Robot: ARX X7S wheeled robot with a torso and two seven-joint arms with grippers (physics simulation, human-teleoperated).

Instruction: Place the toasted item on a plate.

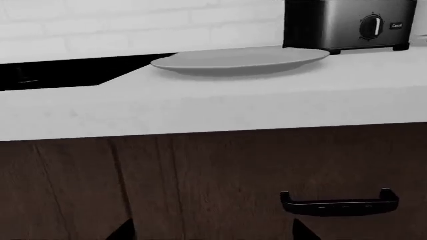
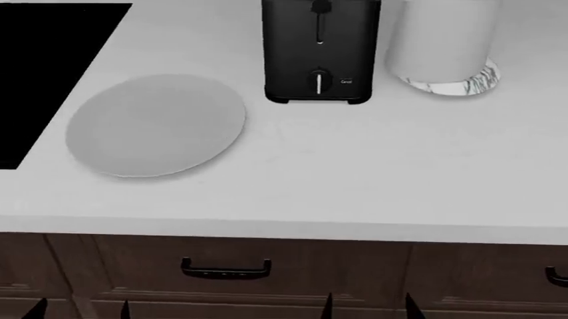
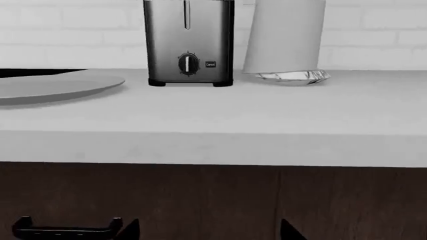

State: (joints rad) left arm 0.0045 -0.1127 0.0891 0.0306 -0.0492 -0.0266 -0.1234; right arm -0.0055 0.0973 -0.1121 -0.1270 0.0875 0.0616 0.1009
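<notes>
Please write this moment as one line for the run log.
stage: before reach | plate: empty, on counter | toaster: right of plate, apart | toast: not visible | left gripper: low, open | right gripper: low, open

Head view looked steeply down over table (image 2: 355, 179); both wrist views faced it low, near-level, sharing toaster (image 2: 320, 50).

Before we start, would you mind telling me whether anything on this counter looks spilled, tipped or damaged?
Nothing stands out. The flat round light grey plate lies level and bare on the white counter, the black toaster stands upright beside it, and the white cylinder on its marble-patterned base is upright too. No toast is visible.
</notes>
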